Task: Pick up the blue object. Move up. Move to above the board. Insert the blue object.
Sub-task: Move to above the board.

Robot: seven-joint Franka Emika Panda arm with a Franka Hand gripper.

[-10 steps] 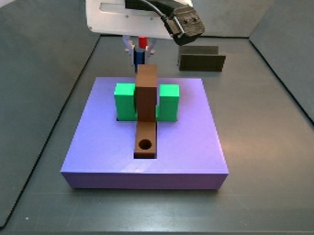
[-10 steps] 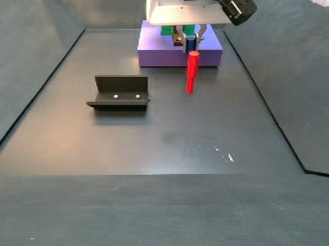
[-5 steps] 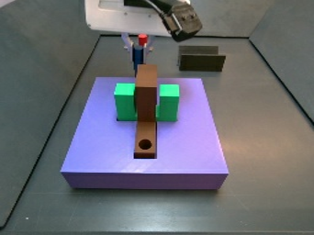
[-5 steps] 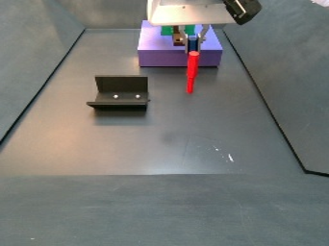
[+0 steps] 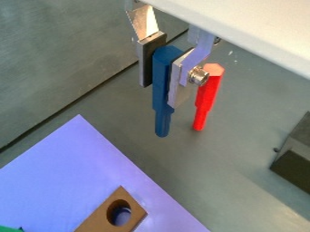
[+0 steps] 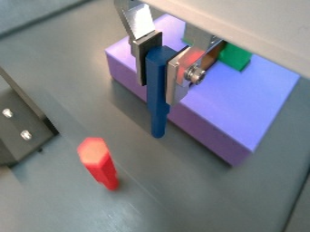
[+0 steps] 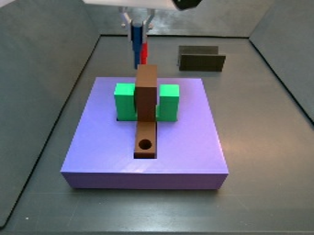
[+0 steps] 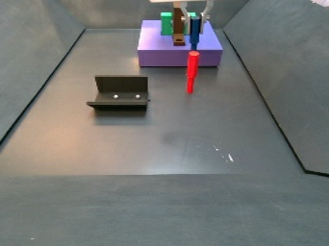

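Hanging upright between the silver finger plates, the blue object is clamped at its upper part by the gripper, with its lower end free in the air in both wrist views. In a side view the peg shows as a slim blue stick raised off the floor behind the far end of the board, and the gripper body is almost cut off by the frame edge. A separate red peg stands upright on the grey floor just in front of the purple slab, apart from the blue object. The board lies along the slab between the two green blocks, its round hole at the near end. The fixture stands on the floor, well apart from the slab.
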